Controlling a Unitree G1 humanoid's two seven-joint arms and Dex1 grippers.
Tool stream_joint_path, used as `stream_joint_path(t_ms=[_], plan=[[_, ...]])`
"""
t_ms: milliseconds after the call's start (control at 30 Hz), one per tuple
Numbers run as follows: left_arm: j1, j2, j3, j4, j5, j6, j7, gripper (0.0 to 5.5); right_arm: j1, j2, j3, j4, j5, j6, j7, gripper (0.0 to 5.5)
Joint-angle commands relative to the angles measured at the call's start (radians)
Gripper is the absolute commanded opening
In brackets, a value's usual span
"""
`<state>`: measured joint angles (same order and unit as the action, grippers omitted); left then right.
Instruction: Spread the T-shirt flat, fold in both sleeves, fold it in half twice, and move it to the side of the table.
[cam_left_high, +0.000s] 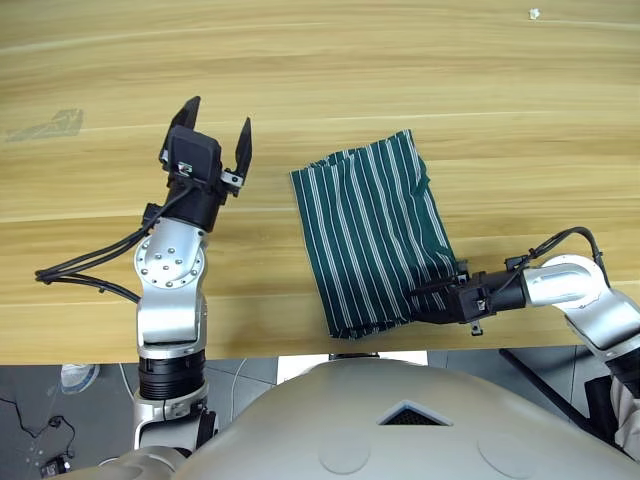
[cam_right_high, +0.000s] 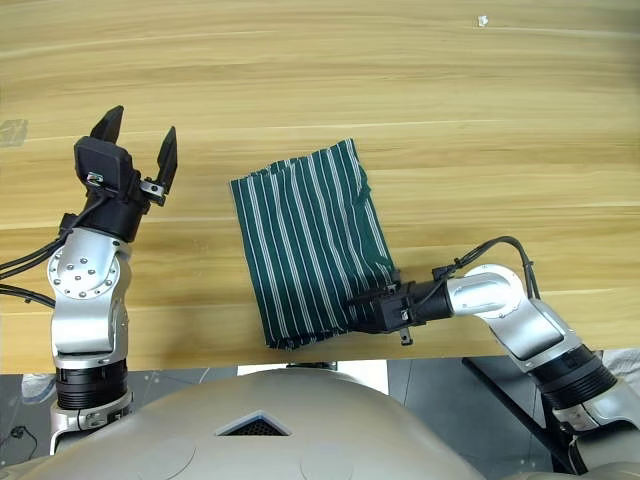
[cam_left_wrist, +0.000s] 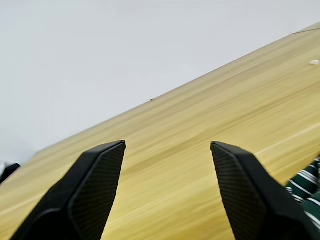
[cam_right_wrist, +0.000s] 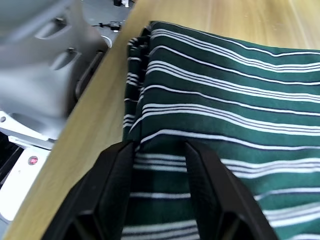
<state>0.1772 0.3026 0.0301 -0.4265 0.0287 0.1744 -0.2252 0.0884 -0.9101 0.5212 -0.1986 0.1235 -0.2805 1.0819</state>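
Note:
A green T-shirt (cam_left_high: 370, 230) with white stripes lies folded into a rough rectangle on the wooden table (cam_left_high: 400, 60), close to the near edge. My right gripper (cam_left_high: 418, 298) comes in low from the right at the shirt's near right corner. In the right wrist view its fingers (cam_right_wrist: 120, 165) sit on either side of a raised fold of the striped cloth (cam_right_wrist: 225, 90), part open. My left gripper (cam_left_high: 213, 125) is held up to the left of the shirt, apart from it, open and holding nothing.
A tiny white scrap (cam_left_high: 535, 14) lies on the far right of the table. The table's near edge (cam_left_high: 260, 352) runs just below the shirt, with floor and cables (cam_left_high: 80, 268) beyond. Bare wood stretches to the far side and to the left.

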Motion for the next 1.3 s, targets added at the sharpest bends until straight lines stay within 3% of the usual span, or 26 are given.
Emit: stream_joint_path(t_ms=[33,233,533,733,967,1100,1200,1300], plan=[[0.001,-0.013,-0.020,0.024,0.004,0.003,-0.001,3.16,-0.040,0.095,0.004,0.085,-0.069,-0.032,-0.031,1.82],[-0.013,-0.015,-0.029,0.031,0.005,-0.002,-0.004,3.16,-0.084,0.201,0.033,0.192,-0.134,-0.074,-0.030,1.82],[-0.020,-0.025,-0.044,0.041,-0.003,-0.003,-0.006,3.16,-0.041,0.300,0.102,0.098,-0.093,-0.053,-0.016,1.82],[-0.016,-0.013,-0.029,0.037,-0.008,0.000,-0.012,3.16,-0.068,0.391,0.020,0.146,-0.087,-0.106,-0.130,1.82],[0.003,0.003,-0.036,0.024,-0.001,-0.021,-0.030,3.16,-0.053,0.443,-0.077,0.070,0.060,-0.120,-0.164,1.82],[0.083,0.163,0.049,0.011,0.040,-0.114,-0.125,3.16,0.016,0.344,-0.264,0.093,0.149,-0.185,-0.161,1.82],[0.122,0.238,0.090,-0.011,0.060,-0.164,-0.169,3.16,0.091,0.270,-0.305,0.040,0.206,-0.145,-0.109,1.82],[0.216,0.314,0.068,-0.049,0.101,-0.300,-0.242,3.16,0.081,0.233,-0.382,0.118,0.138,-0.298,-0.104,1.82]])
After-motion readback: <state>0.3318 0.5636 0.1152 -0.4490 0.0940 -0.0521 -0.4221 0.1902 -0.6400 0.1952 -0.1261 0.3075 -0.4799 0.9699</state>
